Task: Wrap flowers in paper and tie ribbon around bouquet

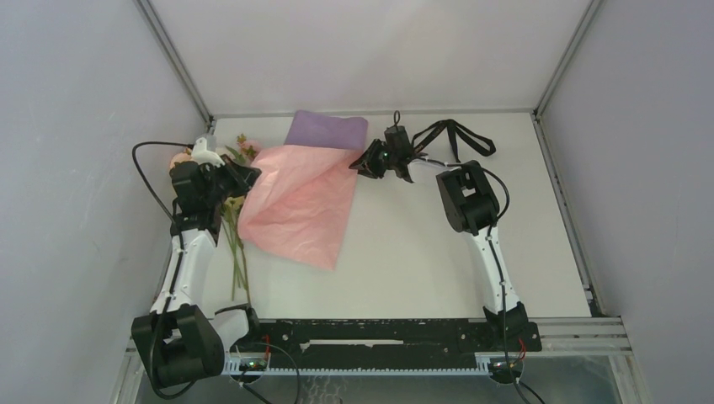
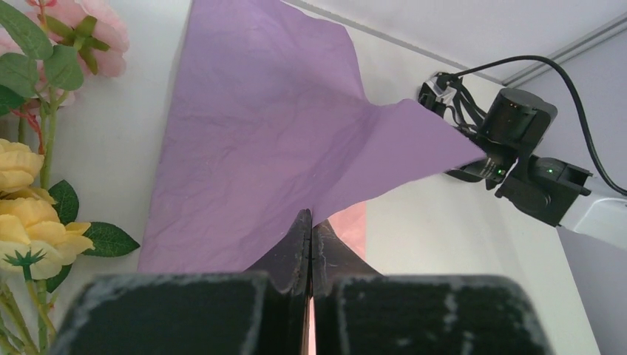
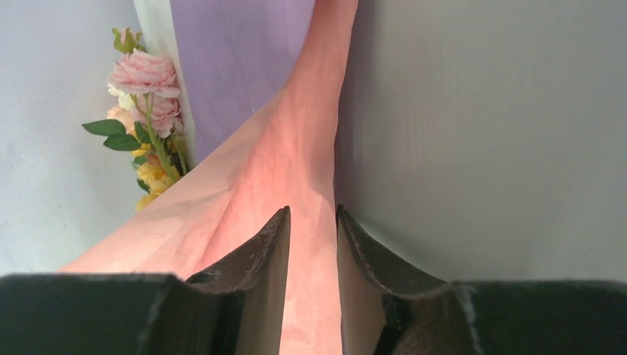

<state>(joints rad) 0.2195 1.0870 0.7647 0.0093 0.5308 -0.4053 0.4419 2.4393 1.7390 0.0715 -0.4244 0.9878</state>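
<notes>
Two papers [image 1: 299, 206], one flower bunch [image 1: 237, 244], one ribbon [image 1: 455, 133].

your arms match: white links [image 1: 192, 263], black joint housings [image 1: 465, 198], black cables [image 2: 577, 103], green led [image 2: 548, 168]; right gripper [image 3: 312, 214] fingers [image 3: 259, 259] matte black wedges.

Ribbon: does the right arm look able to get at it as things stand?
Probably yes. The ribbon lies uncovered on the table close beside the right gripper, nothing between. But its open jaws straddle the paper, so it would leave that first.
</notes>
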